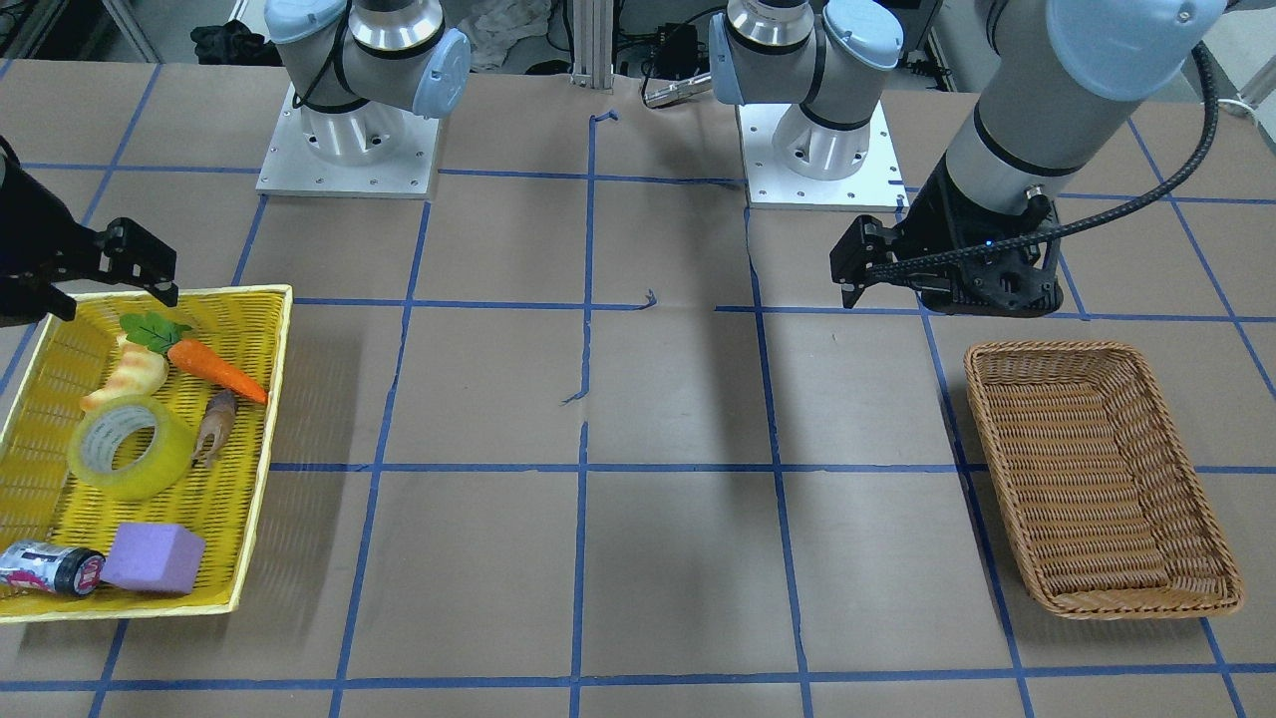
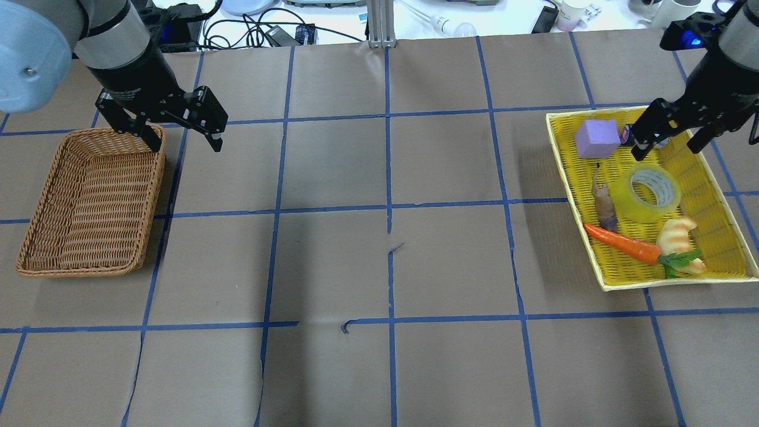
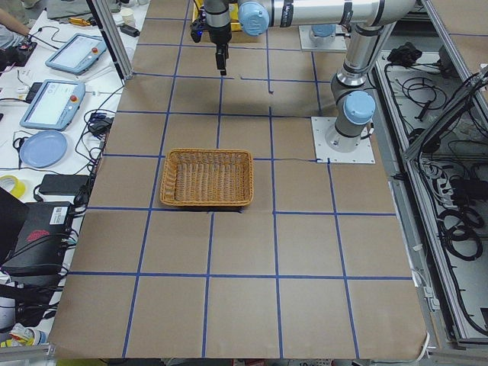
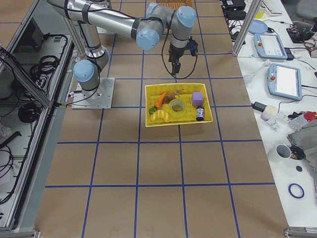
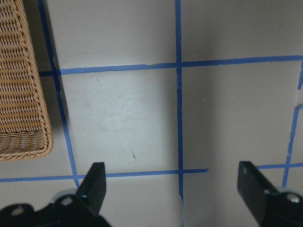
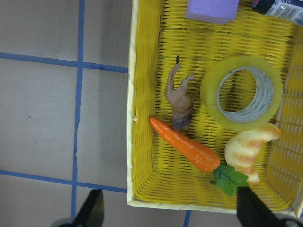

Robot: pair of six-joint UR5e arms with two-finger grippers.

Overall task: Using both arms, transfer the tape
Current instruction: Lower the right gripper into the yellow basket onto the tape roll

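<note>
2 hands gape empty: the right hand [image 2: 664, 148] should descend onto the tape [image 2: 633, 201], lying flat in the yellow basket [image 2: 568, 178], pinching 1 wall through its core, before meeting the left hand [image 2: 185, 142] midway.

Front view: steeply down from across the table [image 1: 678, 399]; overhead: down from the opposite side; both cover only its middle part; side views: along it from either end, far; wrist views: straight down, close; right one shares tape [image 6: 209, 94], tray [image 6: 147, 94] with overhead.
</note>
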